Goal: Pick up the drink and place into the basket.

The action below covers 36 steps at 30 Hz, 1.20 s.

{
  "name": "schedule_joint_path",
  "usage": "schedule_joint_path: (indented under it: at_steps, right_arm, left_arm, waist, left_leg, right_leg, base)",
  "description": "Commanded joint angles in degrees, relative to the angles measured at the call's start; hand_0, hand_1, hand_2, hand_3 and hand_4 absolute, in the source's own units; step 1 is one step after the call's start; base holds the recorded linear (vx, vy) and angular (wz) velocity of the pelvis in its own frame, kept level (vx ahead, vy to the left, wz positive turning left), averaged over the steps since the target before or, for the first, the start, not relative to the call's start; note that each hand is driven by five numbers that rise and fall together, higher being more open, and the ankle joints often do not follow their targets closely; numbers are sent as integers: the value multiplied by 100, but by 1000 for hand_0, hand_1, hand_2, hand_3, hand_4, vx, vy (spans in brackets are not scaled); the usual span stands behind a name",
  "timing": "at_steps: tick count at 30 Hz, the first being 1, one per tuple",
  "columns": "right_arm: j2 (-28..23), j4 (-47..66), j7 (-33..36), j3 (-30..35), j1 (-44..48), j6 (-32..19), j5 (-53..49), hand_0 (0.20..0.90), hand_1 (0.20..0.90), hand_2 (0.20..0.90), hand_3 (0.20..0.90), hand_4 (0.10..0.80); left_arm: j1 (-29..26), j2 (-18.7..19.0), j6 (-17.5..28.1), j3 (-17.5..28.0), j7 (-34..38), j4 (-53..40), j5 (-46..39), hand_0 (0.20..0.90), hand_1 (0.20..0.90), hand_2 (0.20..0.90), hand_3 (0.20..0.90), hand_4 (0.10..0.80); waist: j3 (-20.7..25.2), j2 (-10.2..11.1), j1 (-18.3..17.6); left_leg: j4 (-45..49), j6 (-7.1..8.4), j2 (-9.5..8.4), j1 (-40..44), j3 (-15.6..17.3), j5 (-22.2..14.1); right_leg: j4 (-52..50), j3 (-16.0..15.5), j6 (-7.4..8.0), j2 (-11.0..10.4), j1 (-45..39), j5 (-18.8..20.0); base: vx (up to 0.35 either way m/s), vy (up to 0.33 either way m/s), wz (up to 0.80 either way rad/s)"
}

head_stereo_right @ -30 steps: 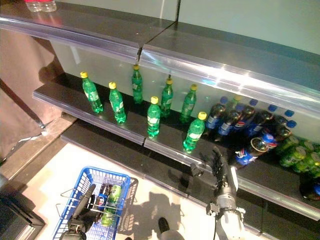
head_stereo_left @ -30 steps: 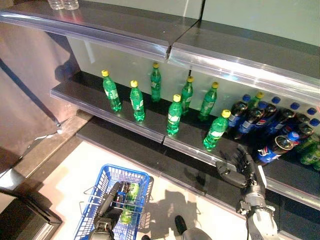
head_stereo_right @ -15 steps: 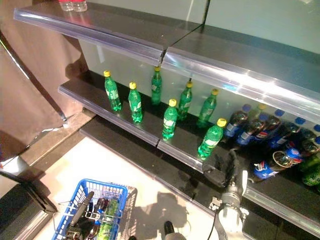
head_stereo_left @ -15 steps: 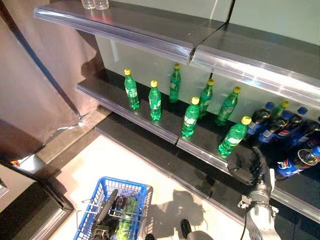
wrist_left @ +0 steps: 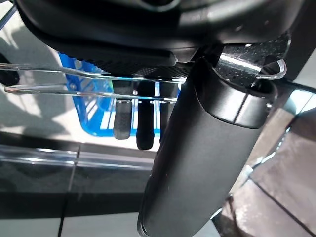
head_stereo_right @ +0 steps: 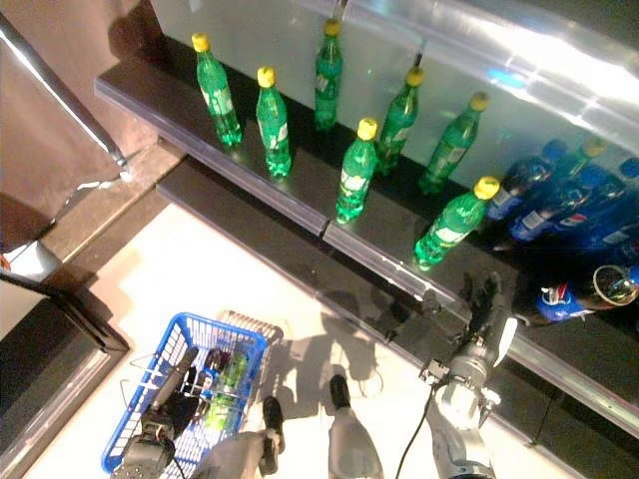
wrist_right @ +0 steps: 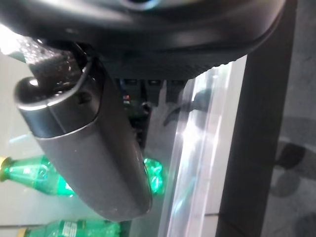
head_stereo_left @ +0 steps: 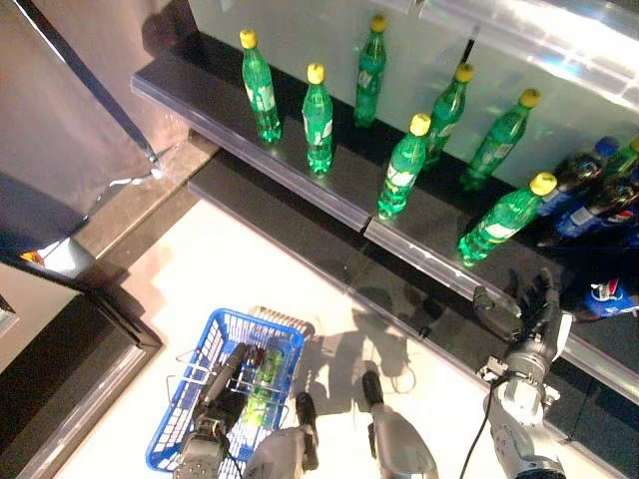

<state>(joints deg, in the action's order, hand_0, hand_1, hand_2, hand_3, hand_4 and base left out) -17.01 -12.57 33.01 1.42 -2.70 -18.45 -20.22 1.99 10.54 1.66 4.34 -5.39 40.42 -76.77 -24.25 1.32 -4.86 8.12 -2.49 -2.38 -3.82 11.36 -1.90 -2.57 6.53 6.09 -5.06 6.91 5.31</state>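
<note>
- Labels on the green bottles show as pale patches only; no writing can be read.
- Right hand (head_stereo_left: 527,307) is raised at the shelf (head_stereo_left: 329,190) edge, fingers straight and apart, holding nothing.
- Nearest green bottle (head_stereo_left: 503,218) stands just beyond and left of its fingers; dark cola bottles (head_stereo_left: 589,195) crowd to their right, partly cut off.
- Left hand (head_stereo_left: 222,384) hangs over the blue basket (head_stereo_left: 190,404); its wrist view shows fingers curled round the wire handle (wrist_left: 64,89).
- A green bottle (head_stereo_left: 262,379) lies in the basket just beside that hand, half hidden.
</note>
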Motion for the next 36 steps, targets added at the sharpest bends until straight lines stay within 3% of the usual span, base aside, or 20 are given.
schedule_joint_path:
  at_steps: [1,16,26,36]
  right_arm:
    - [-459,617,478,294,317,-853,292,900,900,900,900,800]
    - [-766,1105,972,192,594,-1152,461,900,900,900,900,800]
    - [-1001,1256,1130,264,962,-1194,126,900,900,900,900,800]
    - [-800,1341,1254,472,1191,-1271,-239,900,900,900,900,800]
  left_arm:
    - [-328,696,604,-9,-624,-1404,-212,300,300,300,200,100]
    - [-559,1032,552,-99,-610,-1644,-309,300,300,300,200,100]
    - [-767,1239,500,-161,-593,-1683,-238,300,300,300,200,100]
    - [-971,1280,418,-20,-580,-1769,-163,300,300,300,200,100]
  waist:
    - [356,-58,171]
    - [132,-103,291]
    - [3,5,364]
    - [-168,42,367]
  left_leg:
    - [1322,-169,-286,-871,-782,-800]
    - [1778,-119,-242,-1581,-715,-1005]
    - [1775,-100,-229,-1839,-713,-1039]
    - [2158,-67,-218,-2200,-791,-1203]
  right_leg:
    - [-640,-181,155,230,348,-326]
    - [-644,-159,140,492,667,-470]
    - [-645,-235,79,701,872,-526]
    - [-972,-358,-59,811,1181,-693]
  base:
    - [-121,-84,2]
    - [-35,-55,-3]
    - [-10,-60,0]
    - [-12,-25,-1]
